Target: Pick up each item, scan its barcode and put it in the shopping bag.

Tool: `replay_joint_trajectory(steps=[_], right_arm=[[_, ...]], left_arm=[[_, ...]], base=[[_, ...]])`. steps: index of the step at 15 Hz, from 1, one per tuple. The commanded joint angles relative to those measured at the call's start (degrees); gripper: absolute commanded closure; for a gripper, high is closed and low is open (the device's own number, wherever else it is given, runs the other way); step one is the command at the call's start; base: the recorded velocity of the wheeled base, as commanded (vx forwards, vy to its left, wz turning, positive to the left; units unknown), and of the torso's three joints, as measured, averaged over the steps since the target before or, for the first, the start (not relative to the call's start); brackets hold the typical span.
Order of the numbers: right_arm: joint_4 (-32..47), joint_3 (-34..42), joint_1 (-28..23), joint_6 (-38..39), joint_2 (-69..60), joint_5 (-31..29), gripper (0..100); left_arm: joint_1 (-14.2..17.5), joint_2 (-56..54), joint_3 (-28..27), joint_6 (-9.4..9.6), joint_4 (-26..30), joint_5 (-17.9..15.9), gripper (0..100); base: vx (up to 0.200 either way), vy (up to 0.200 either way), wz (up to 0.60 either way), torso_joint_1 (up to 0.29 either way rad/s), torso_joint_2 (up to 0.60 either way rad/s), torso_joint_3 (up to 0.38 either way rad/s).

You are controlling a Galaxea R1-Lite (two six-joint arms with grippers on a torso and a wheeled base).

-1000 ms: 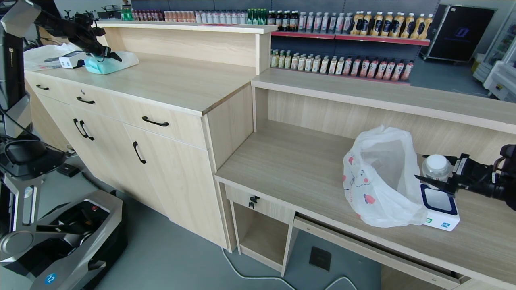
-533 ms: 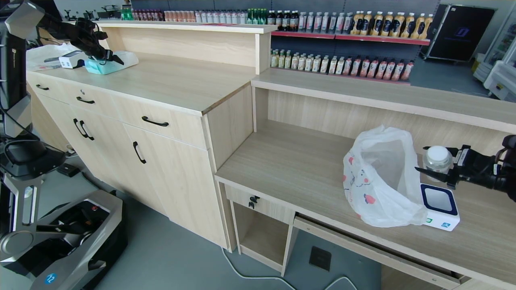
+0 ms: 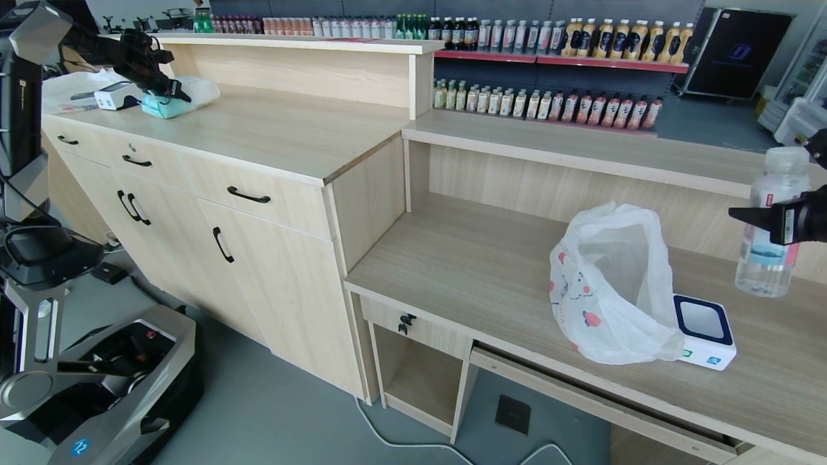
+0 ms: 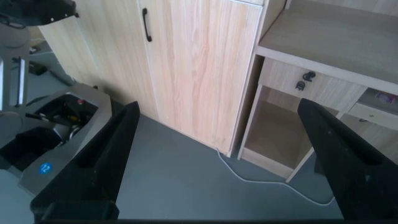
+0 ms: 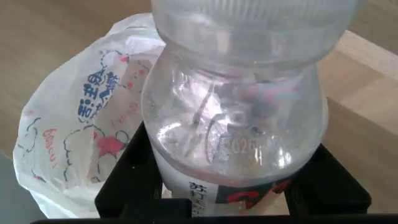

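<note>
Gaping shopping bag (image 3: 607,290) stands beside scanner (image 3: 704,339); right jaws clamp bottle (image 3: 769,226).

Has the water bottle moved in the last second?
Yes. The bottle has moved up and to the right, away from the scanner, tipping upright.

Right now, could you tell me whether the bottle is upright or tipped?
Upright, leaning slightly: the bottle has its cap on top and base down, held in the right gripper.
</note>
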Motion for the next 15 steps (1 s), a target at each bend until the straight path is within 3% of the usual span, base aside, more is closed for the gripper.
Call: replay_joint_trajectory(steps=[1, 3, 4, 7, 10, 15], right_arm=[[-0.4, 1.2, 11.3, 13.3, -4.8, -20.6, 100], [-2.6, 3.6, 14.4, 11.8, -4.1, -33.0, 100], [-2.6, 4.3, 14.5, 10.7, -4.1, -33.9, 100], [-5.7, 5.3, 14.5, 10.4, -4.1, -31.5, 100], [-19.7, 6.3, 15.1, 10.6, 0.9, -30.0, 100], [-33.8, 6.8, 11.0, 10.3, 14.1, -23.1, 100]], left_arm=[[0.0, 0.0, 0.0, -0.04, 0.0, 0.0, 0], [0.0, 0.0, 0.0, -0.04, 0.0, 0.1, 0], [0.0, 0.0, 0.0, -0.04, 0.0, 0.0, 0], [0.0, 0.0, 0.0, -0.04, 0.0, 0.0, 0], [0.0, 0.0, 0.0, -0.04, 0.0, 0.0, 0], [0.0, 0.0, 0.0, -0.04, 0.0, 0.0, 0]], base=[[0.0, 0.0, 0.0, 0.0, 0.0, 0.0], [0.0, 0.0, 0.0, 0.0, 0.0, 0.0], [0.0, 0.0, 0.0, 0.0, 0.0, 0.0], [0.0, 0.0, 0.4, 0.002, 0.0, 0.0], [0.0, 0.0, 0.6, -0.001, 0.0, 0.001], [0.0, 0.0, 0.0, 0.0, 0.0, 0.0]])
